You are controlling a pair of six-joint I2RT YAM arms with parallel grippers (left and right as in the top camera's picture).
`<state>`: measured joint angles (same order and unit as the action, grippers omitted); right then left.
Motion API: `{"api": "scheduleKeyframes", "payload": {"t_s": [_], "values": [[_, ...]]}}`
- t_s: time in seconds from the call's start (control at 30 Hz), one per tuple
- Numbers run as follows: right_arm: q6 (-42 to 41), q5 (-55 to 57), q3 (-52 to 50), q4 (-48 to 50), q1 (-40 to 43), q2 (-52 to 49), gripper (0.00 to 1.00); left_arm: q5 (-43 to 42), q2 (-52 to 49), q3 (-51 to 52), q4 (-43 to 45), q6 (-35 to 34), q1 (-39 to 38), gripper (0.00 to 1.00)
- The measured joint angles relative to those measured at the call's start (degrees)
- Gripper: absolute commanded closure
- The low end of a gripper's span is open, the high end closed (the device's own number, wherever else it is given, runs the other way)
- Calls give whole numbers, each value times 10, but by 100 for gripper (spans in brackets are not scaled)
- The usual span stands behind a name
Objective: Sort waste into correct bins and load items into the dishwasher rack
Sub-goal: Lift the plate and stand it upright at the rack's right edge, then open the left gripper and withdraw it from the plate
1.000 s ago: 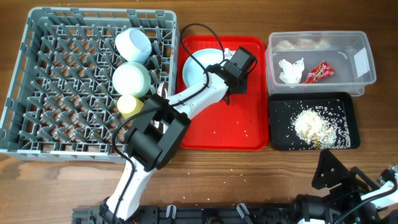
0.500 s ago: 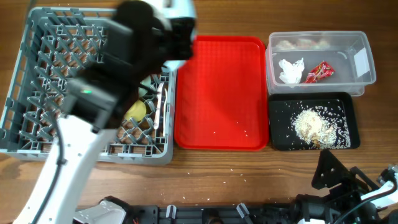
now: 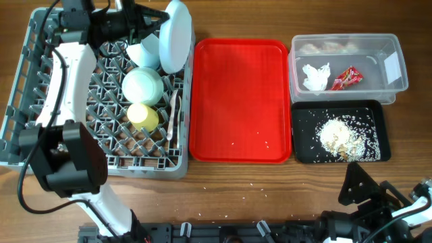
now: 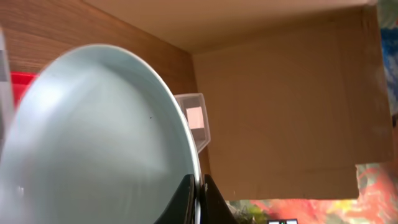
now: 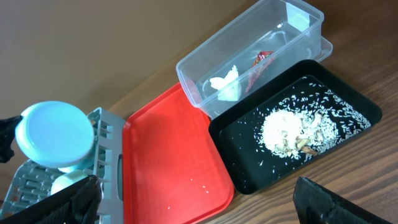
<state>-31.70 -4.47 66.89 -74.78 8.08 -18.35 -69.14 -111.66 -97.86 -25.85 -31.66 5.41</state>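
Left pincer (image 4: pixel 199 200) is pinching the plate (image 3: pixel 174 35) at its rim. Overhead shows the plate on edge at the rack's (image 3: pixel 108 145) far-right corner. Left wrist shows the plate face and a tub (image 4: pixel 194 118) corner. Right wrist shows the right pincer (image 5: pixel 196 186) spread wide, napkin (image 5: pixel 227 84) and wrapper (image 5: pixel 260 62) in the tub, crumbs (image 5: pixel 289 130) in the black tray (image 5: pixel 249 174).

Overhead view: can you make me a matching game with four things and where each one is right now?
Things:
1. plate
2. red wrapper
3. rice crumbs
4. yellow cup

Places:
A. in the black tray
B. in the grey rack
C. in the clear tub
D. held on edge by the left gripper

Pairs: 1-D, 2-C, 3-A, 4-B.
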Motion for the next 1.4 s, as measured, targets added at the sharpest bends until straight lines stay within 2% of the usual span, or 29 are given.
{"api": "scheduleKeyframes", "payload": {"t_s": [0.27, 0.57, 0.6, 0.67, 0.73, 0.8, 0.83, 0.97, 1.03, 1.1, 1.17, 1.23, 1.3, 1.4], "values": [[0, 0, 0, 0, 0, 0, 0, 124, -8, 0, 11, -21, -2, 96], [0, 0, 0, 0, 0, 0, 0, 169, -68, 0, 64, -36, -31, 94], [0, 0, 0, 0, 0, 0, 0, 176, -68, 0, 66, -36, -31, 84], [0, 0, 0, 0, 0, 0, 0, 188, -68, 0, 75, -37, -31, 42], [0, 0, 0, 0, 0, 0, 0, 197, -68, 0, 105, -38, -31, 33], [0, 0, 0, 0, 0, 0, 0, 199, -68, 0, 121, -40, -31, 8], [0, 0, 0, 0, 0, 0, 0, 200, -68, 0, 124, -40, -31, 0], [0, 0, 0, 0, 0, 0, 0, 201, -52, 0, 128, -41, -26, 0], [0, 0, 0, 1, 0, 0, 0, 207, 7, 0, 102, -40, -15, 0], [0, 0, 0, -1, 0, 0, 0, 222, 70, 0, 45, -38, -8, 0], [0, 0, 0, 1, 0, 0, 0, 274, 190, -4, -108, -41, -7, 0], [0, 0, 0, 0, 0, 0, 0, 301, 263, -8, -217, -40, -7, 0], [0, 0, 0, 0, 0, 0, 0, 317, 315, -7, -276, -38, -7, 0], [0, 0, 0, 0, 0, 0, 0, 321, 348, -7, -284, -38, -7, 0]]}}
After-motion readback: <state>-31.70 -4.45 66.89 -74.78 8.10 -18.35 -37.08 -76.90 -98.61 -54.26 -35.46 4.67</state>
